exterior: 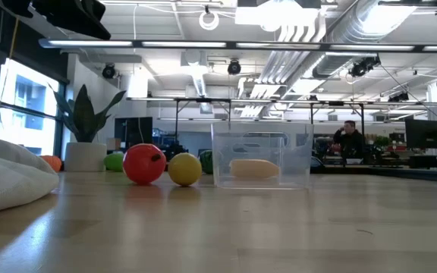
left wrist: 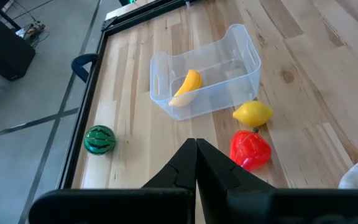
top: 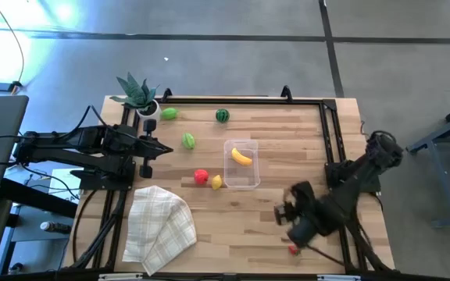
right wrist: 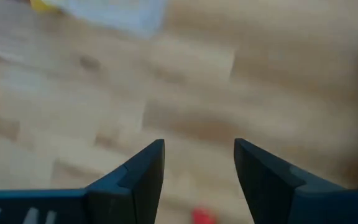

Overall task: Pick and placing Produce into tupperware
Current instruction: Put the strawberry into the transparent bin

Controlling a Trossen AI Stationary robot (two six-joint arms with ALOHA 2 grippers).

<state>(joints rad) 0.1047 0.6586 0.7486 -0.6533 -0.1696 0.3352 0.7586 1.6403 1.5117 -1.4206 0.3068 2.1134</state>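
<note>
The clear tupperware stands at mid-table with a yellow banana lying inside it. Beside its near left corner rest a red piece and a yellow lemon. Farther back lie two light green pieces and a dark green melon. A small red piece lies near the front right. My right gripper hovers open above the bare wood at the right front, with nothing between its fingers. My left gripper is shut and raised left of the tub.
A checked beige cloth lies bunched at the front left. A spiky plant in a white pot stands at the back left corner. A black frame runs along the table's far and right sides. Bare wood lies between the tub and my right gripper.
</note>
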